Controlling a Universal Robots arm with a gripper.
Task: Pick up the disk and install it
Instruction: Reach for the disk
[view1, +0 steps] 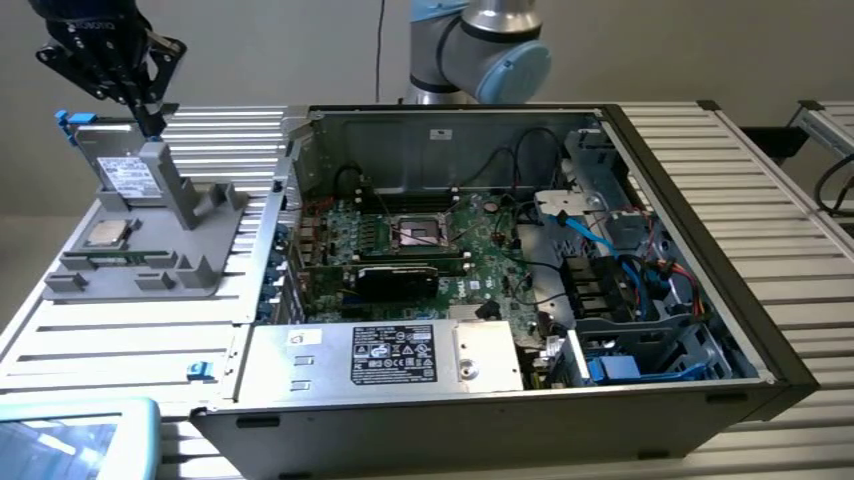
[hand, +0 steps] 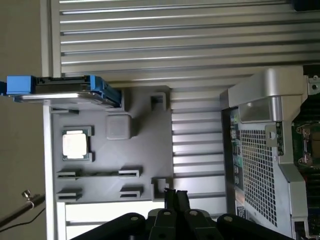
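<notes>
The disk (view1: 124, 172) stands on edge in a slot at the back of a grey fixture (view1: 134, 270), its white label facing the camera and blue rails along its sides. The wrist view looks down on its top edge, the disk (hand: 62, 90) framed in blue. My black gripper (view1: 151, 122) hangs above the fixture, close to the disk's upper corner on the exterior view's right, and is not touching it. In the wrist view the gripper (hand: 174, 194) is shut with nothing between its fingers, off to one side of the disk.
A small square CPU chip (view1: 107, 233) lies on the fixture in front of the disk. The open computer case (view1: 667, 200) fills the middle of the slatted table (view1: 120, 340), with a silver power supply (view1: 394, 355) at its front and blue drive bays (view1: 627, 350).
</notes>
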